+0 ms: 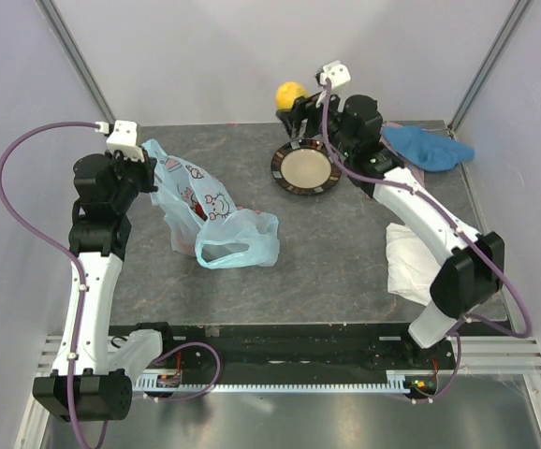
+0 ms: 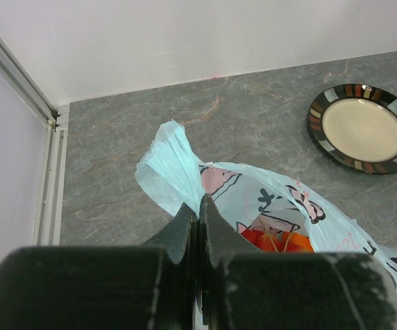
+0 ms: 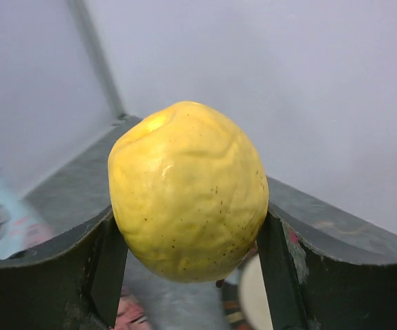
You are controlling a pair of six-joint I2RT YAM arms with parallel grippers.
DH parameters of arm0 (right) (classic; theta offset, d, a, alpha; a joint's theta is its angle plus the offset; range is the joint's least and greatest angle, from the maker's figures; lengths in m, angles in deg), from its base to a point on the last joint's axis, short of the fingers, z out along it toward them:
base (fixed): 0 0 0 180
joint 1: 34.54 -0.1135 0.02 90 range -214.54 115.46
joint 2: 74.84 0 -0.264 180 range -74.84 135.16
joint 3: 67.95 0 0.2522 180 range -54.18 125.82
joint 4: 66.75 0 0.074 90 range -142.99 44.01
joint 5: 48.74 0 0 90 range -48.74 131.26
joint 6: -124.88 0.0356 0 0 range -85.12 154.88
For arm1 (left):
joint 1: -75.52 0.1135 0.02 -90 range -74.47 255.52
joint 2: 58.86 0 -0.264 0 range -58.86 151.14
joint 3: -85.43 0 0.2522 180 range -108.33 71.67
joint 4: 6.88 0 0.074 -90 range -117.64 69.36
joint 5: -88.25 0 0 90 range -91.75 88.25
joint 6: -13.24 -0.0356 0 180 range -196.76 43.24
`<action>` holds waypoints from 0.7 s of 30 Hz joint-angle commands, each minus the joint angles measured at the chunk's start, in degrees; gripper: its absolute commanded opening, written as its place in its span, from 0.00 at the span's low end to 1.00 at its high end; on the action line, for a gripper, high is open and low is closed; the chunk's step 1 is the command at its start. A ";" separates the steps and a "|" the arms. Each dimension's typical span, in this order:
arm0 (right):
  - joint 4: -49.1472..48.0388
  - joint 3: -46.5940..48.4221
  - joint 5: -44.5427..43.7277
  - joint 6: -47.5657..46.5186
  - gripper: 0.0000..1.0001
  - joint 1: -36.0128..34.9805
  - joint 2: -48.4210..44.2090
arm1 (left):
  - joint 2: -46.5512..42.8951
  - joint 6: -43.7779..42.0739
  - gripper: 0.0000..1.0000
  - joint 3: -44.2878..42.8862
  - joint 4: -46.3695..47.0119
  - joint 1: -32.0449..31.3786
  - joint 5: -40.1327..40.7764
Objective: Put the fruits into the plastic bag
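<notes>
The light-blue printed plastic bag (image 1: pixel 210 215) lies on the grey table, left of centre. My left gripper (image 1: pixel 149 173) is shut on the bag's upper edge (image 2: pixel 185 172), its jaws pressed together (image 2: pixel 200 206). Red and orange fruits (image 2: pixel 274 240) show inside the bag's mouth. A yellow lemon (image 1: pixel 291 94) hangs in the air over the table's far edge, behind the plate, with my right gripper (image 1: pixel 294 105) shut on it. In the right wrist view the lemon (image 3: pixel 188 189) fills the gap between the right gripper's (image 3: pixel 191 254) two fingers.
A dark-rimmed beige plate (image 1: pixel 277 166) sits bare at the back centre, also seen from the left wrist (image 2: pixel 315 117). A blue cloth (image 1: pixel 427 147) lies at the back right. A white cloth (image 1: pixel 411 262) lies under the right arm. Walls enclose the table.
</notes>
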State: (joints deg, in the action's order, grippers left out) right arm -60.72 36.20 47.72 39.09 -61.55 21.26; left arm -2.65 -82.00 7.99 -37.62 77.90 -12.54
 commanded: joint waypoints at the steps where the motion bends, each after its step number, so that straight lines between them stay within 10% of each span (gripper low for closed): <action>1: -2.38 -4.16 4.78 5.54 0.45 -8.48 -5.30 | -0.75 0.75 0.01 -0.22 2.73 -0.26 -1.34; 21: -6.60 9.36 2.51 21.27 0.43 -27.48 12.09 | -1.98 1.02 0.02 -0.04 3.09 -0.17 -1.61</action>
State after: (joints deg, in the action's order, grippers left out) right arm -64.45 40.69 50.46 56.20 -87.43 31.38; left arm -3.79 -82.00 8.01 -36.74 77.90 -12.95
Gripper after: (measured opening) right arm 0.740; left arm 0.029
